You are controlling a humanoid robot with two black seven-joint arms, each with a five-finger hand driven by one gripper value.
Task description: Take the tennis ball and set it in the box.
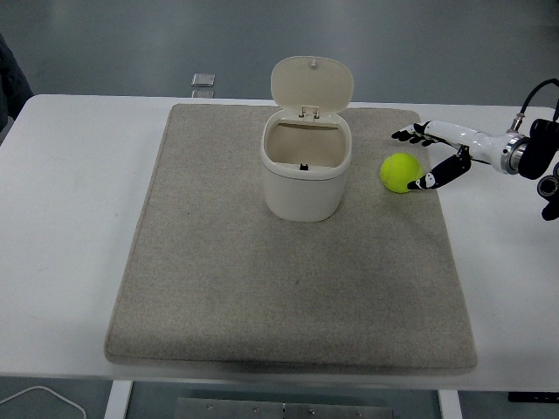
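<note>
Head view shows one white table (70, 227) with one grey mat (227, 288) lying on it. I take the one box (307, 166) as the landmark; it stands on the far middle part of the mat, cream-white, with its one lid (313, 85) hinged up and open behind it. To the left of the box and behind it, beyond the mat's far edge, one small grey object (203, 80) sits just past the table's far edge. To the right of the box, near it but apart, one yellow-green tennis ball (402, 172) rests on the mat. Further right of the box there is one robot hand, the right hand (434, 155), just beside the ball. Its fingers (407, 134) are spread and reach behind the ball, while the thumb (434, 179) touches or almost touches the ball's right side; it holds nothing.
</note>
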